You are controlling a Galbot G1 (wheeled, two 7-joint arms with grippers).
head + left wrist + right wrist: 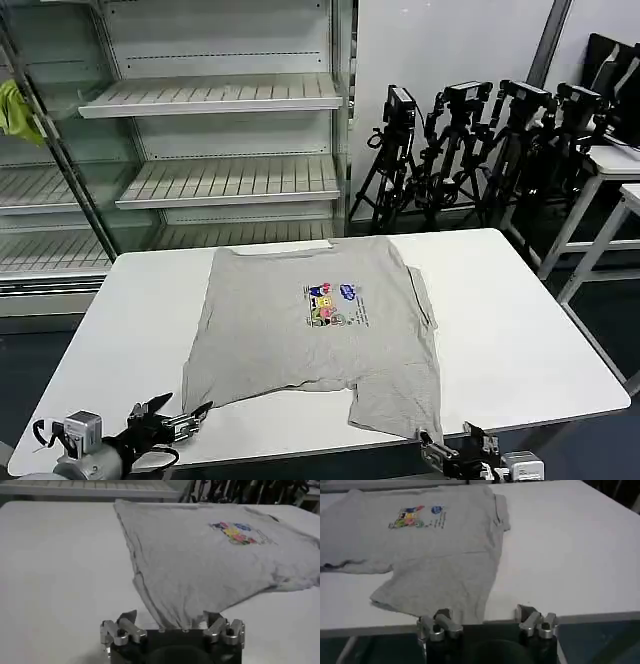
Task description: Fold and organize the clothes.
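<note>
The white tabletop [520, 340] carries the T-shirt [320, 330], which lies print-up across the middle with its collar toward the right and its hem toward the left. It is not flat — the near side edge is rumpled, and on the robot's right it runs down into a long flap that reaches the near edge of the tabletop.

The left gripper [172, 420] sits low at the near left, its fingers spread wide with the hem corner of the T-shirt lying just between them (spread, and not closed on the cloth, as the left wrist view shows). The right gripper [455, 452] hangs at the near edge beside the long flap, likewise spread and holding nothing.

The risk I see is an uneven grasp: the left could pinch one layer of the bunched edge, while the right, being so close to the edge, could miss the flap or drag it off the tabletop, so the fold would come out crooked.

Behind stand empty white shelves [215, 140], with a yellow-green cloth [18, 112] hanging at the far left, and a row of black tripods [470, 150] to the right.
</note>
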